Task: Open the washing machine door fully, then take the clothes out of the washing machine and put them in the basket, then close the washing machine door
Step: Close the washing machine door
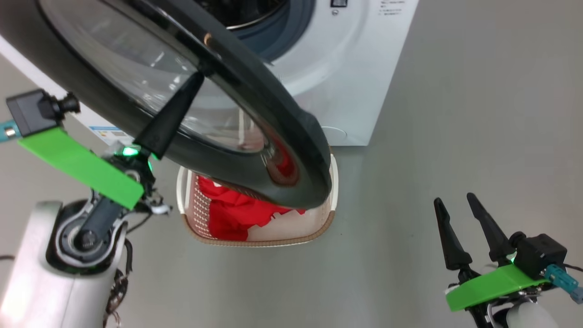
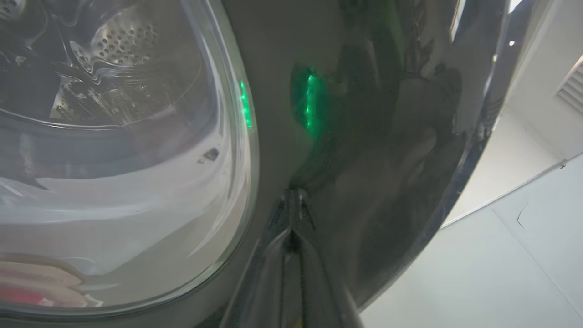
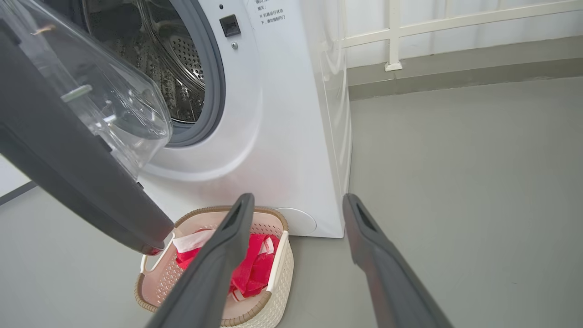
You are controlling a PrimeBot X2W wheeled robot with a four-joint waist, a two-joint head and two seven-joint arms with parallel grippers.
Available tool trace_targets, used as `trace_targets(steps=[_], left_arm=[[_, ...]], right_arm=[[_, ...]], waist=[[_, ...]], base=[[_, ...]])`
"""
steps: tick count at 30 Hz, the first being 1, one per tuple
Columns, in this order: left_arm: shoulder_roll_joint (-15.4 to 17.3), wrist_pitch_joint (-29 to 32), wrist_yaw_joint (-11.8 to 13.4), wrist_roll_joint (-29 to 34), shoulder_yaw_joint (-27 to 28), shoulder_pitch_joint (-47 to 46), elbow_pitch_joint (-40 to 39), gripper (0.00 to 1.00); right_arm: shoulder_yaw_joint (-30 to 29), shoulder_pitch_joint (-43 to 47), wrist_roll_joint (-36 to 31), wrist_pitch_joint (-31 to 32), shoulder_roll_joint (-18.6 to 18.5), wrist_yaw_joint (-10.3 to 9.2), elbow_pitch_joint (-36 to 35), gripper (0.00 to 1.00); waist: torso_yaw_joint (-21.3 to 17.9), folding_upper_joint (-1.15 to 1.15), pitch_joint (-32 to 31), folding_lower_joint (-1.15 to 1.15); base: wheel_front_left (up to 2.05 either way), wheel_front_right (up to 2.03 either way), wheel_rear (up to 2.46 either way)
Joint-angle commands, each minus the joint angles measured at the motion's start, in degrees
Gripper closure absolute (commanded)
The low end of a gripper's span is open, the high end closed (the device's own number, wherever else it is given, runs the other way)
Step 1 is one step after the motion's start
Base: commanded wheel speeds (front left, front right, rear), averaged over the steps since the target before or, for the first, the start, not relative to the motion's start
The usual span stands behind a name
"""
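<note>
The washing machine [image 1: 350, 68] is white, and its door [image 1: 282, 118], black-rimmed with a glass bowl, stands partly open over the basket [image 1: 255, 242]. Red clothes [image 1: 227, 214] lie in the cream basket on the floor. My left gripper [image 1: 198, 78] is shut, its tips resting against the door's outer face. Up close the shut fingers [image 2: 291, 255] meet the glossy black rim [image 2: 387, 136]. My right gripper [image 1: 455, 200] stands open above the floor at the lower right, holding nothing. Its wrist view looks past its open fingers [image 3: 218, 264] at the door [image 3: 68, 168], the steel drum [image 3: 177, 68], the basket [image 3: 278, 278] and the clothes [image 3: 255, 269].
Grey floor [image 1: 455, 114] stretches to the right of the machine. A white railing [image 3: 394, 36] and a low wall run behind it. The door's lower edge hangs over the basket's back half.
</note>
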Motion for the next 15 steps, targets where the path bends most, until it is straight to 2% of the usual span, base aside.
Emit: trace_targets(steps=[1, 15], left_arm=[[2.7, -1.7, -0.4, 1.2, 0.9, -3.1, -0.6, 1.00], [7.3, -14.4, -0.4, -1.0, -5.4, -13.7, 8.5, 1.00]], right_arm=[[1.1, -2.0, -0.6, -0.4, -0.1, 0.42, -1.7, 0.00], [0.0, -4.0, -0.8, -0.4, 0.8, 0.42, -2.3, 0.00]], waist=[[-1.3, -0.01, 1.3, 0.00], [-5.5, -0.01, 4.8, 0.00]], base=[[0.00, 0.00, 0.00], [0.00, 0.00, 0.00]])
